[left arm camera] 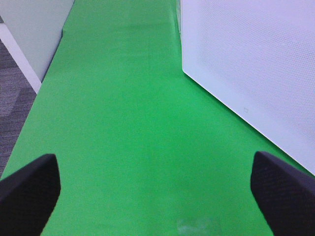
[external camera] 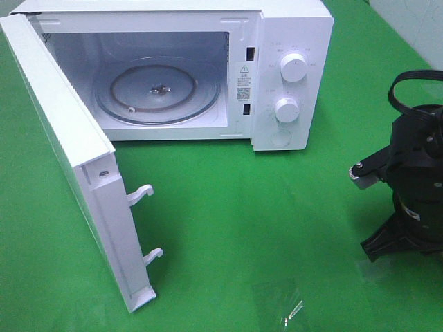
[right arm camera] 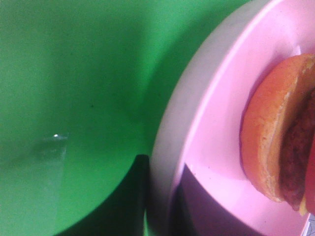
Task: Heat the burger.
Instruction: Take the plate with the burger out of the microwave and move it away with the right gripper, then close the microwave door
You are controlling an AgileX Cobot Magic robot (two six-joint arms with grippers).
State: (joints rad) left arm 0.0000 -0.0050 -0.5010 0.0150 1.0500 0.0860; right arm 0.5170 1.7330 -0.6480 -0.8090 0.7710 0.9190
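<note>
The burger (right arm camera: 275, 132) shows only in the right wrist view: an orange-brown bun and a dark patty, lying on a pink plate (right arm camera: 216, 123). My right gripper (right arm camera: 160, 196) straddles the plate's rim, with one dark finger under it and one on top. In the exterior high view only the black right arm (external camera: 408, 187) shows at the right edge; the plate and burger are out of frame there. My left gripper (left arm camera: 157, 196) is open and empty over the green cloth, beside the microwave's door (left arm camera: 256, 73).
The white microwave (external camera: 291, 41) stands at the back with its door (external camera: 69, 152) swung wide open to the left. Its glass turntable (external camera: 158, 90) is bare. Green cloth (external camera: 263, 207) covers the table. The table's edge and grey floor (left arm camera: 15, 93) lie beyond my left gripper.
</note>
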